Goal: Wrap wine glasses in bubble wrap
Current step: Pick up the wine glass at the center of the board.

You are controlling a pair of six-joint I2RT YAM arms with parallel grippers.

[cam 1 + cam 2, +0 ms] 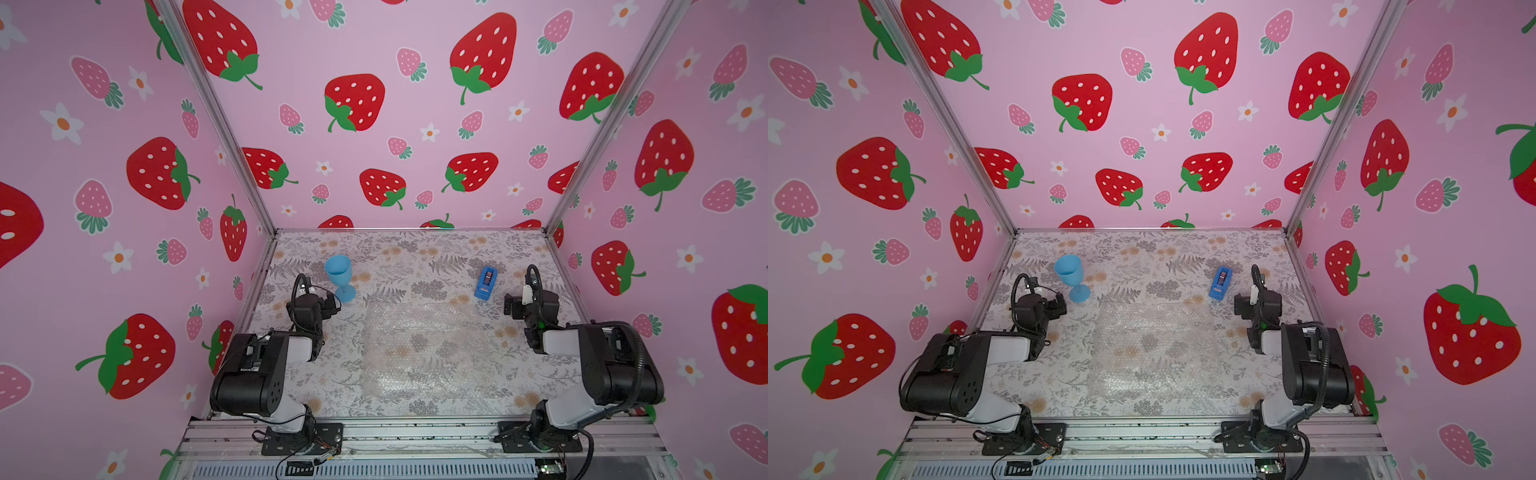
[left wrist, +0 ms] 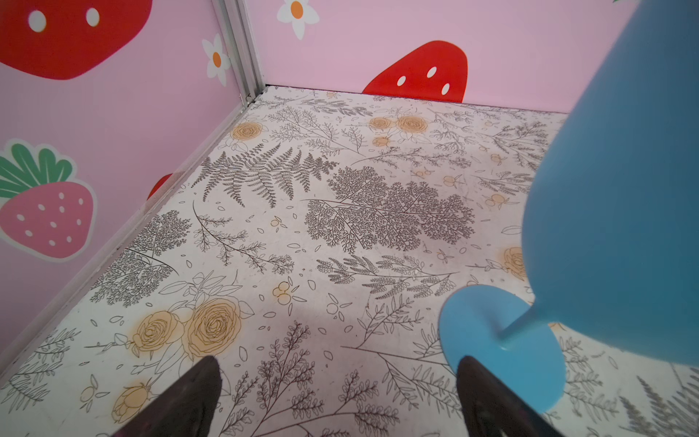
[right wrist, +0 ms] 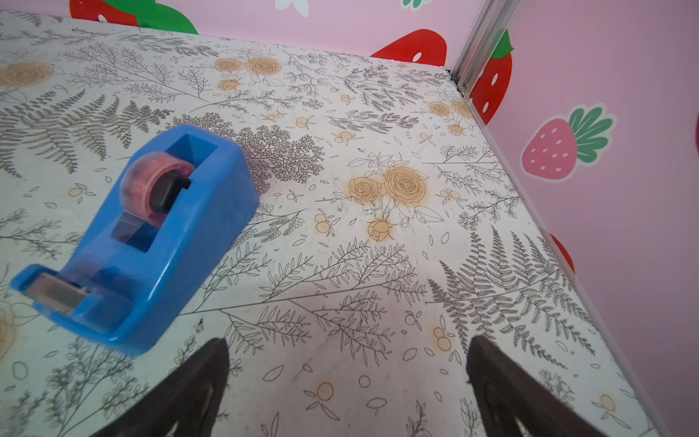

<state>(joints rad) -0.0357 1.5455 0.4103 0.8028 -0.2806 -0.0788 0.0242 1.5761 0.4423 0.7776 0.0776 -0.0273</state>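
The wine glass (image 1: 338,269) is a light blue goblet standing upright on its round foot at the back left of the table, shown in both top views (image 1: 1069,269). The bubble wrap (image 1: 428,349) lies flat and spread out mid-table (image 1: 1154,349). My left gripper (image 1: 330,304) hovers low just in front of the goblet's foot. In the left wrist view this gripper (image 2: 338,363) is open and empty. The goblet (image 2: 612,227) stands off to one side of it, with its foot beside one fingertip. My right gripper (image 1: 512,306) is open and empty over bare table (image 3: 348,348).
A darker blue tape dispenser (image 1: 485,283) sits at the back right, just beside the right gripper (image 3: 151,242). Pink strawberry walls with metal posts (image 2: 246,49) close in the floral table (image 1: 415,253) on three sides. Both arm bases stand at the front rail.
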